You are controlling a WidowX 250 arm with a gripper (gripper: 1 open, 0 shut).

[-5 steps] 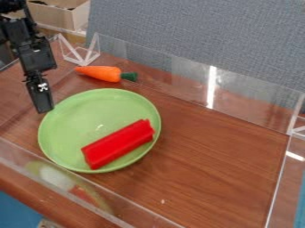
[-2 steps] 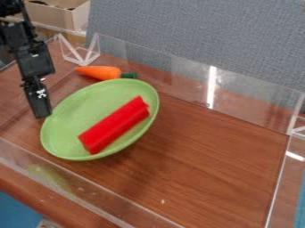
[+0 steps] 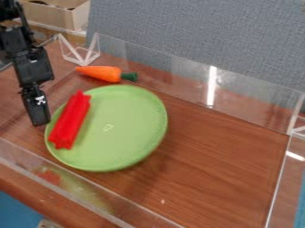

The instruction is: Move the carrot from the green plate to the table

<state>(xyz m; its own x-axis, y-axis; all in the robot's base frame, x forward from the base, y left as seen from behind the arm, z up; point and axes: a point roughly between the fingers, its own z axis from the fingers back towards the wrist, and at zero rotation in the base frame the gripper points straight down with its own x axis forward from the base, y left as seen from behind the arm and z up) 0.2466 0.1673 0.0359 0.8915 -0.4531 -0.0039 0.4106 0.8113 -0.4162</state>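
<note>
My closed, empty pincer (image 3: 39, 114) has tipped the green plate (image 3: 131, 134), sliding 1 red block (image 3: 70, 118) rimward; carrot (image 3: 102, 75) already on desk (image 3: 226, 169).

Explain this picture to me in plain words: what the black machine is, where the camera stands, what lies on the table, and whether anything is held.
The black thing at the left is a robot arm; its fingers are shut and appear to hold nothing. They point down at the left rim of the green plate. One camera looks down from in front, at an angle. A red block lies on the plate's left side. The carrot lies on the table just behind the plate, not on it. Clear plastic walls border the tabletop.
</note>
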